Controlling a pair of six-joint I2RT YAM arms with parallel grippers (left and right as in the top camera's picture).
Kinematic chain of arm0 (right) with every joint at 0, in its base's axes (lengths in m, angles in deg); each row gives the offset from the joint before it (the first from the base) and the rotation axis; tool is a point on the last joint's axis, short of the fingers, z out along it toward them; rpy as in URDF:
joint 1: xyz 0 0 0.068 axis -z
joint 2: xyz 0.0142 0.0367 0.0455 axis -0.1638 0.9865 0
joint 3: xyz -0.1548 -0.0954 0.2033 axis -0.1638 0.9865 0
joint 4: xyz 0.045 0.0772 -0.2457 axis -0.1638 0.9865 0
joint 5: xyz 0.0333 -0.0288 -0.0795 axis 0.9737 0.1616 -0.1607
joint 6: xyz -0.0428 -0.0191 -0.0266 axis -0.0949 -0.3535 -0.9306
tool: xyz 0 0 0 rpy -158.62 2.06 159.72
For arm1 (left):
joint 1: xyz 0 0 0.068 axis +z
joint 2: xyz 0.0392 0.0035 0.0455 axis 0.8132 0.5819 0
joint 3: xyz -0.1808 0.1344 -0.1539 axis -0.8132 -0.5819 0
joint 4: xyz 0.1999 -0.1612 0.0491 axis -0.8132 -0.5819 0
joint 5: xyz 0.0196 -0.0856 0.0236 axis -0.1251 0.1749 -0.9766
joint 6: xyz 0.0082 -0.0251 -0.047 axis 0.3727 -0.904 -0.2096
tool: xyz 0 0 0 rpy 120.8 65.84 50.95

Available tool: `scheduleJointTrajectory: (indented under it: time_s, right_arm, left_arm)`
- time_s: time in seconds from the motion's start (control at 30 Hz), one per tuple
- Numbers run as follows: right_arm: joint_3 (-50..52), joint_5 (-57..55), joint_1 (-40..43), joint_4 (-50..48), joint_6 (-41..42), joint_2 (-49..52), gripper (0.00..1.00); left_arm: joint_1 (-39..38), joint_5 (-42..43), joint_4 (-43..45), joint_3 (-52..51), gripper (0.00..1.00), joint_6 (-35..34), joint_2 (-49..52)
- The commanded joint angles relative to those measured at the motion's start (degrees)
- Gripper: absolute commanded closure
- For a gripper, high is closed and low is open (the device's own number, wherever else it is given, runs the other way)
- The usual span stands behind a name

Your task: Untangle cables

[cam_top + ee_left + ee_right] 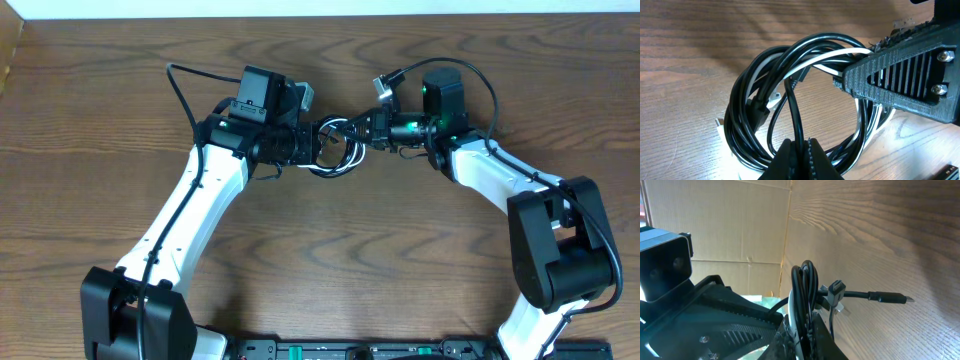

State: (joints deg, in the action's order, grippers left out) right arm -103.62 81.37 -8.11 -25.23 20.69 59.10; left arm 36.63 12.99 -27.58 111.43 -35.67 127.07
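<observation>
Left gripper [801, 156]: jaws closed, and I see one strand of the black cable [790, 55] pinched between them. Right gripper [799, 327]: clamped on the coil [338, 152], black loops and white cable [840, 52] together. Coil sits between both grippers, over the far middle of the table [320, 270]. One black plug [888, 298] sticks out sideways.

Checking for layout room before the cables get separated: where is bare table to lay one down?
Bare table lies in the wide patch between the left arm and right arm, and at both far corners. Crowded at centre, where the left gripper and right gripper pinch the coiled cables.
</observation>
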Motion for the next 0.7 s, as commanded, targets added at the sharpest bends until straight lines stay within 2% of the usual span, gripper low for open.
scheduleJointTrajectory:
  time_s: [0.0,0.2,0.47,0.57,0.67]
  right_arm:
    - [-0.37,0.61,-0.02,-0.35,0.74,-0.46,0.99]
    - [-0.37,0.61,-0.02,-0.33,0.74,-0.46,0.99]
    - [-0.37,0.61,-0.02,-0.33,0.74,-0.46,0.99]
    - [-0.37,0.61,-0.02,-0.35,0.74,-0.46,0.99]
    - [-0.37,0.61,-0.02,-0.35,0.74,-0.46,0.99]
  left_arm:
    - [-0.07,-0.13,0.70,0.87,0.92,0.28,0.81]
    - [-2.54,0.68,3.98,0.13,0.92,-2.05,5.27]
    - [-4.90,0.44,5.44,0.15,0.92,-1.62,10.16]
    - [-3.63,0.55,4.98,0.59,0.78,-1.68,9.29]
    - [-2.64,0.70,4.26,0.66,0.55,-1.86,7.85]
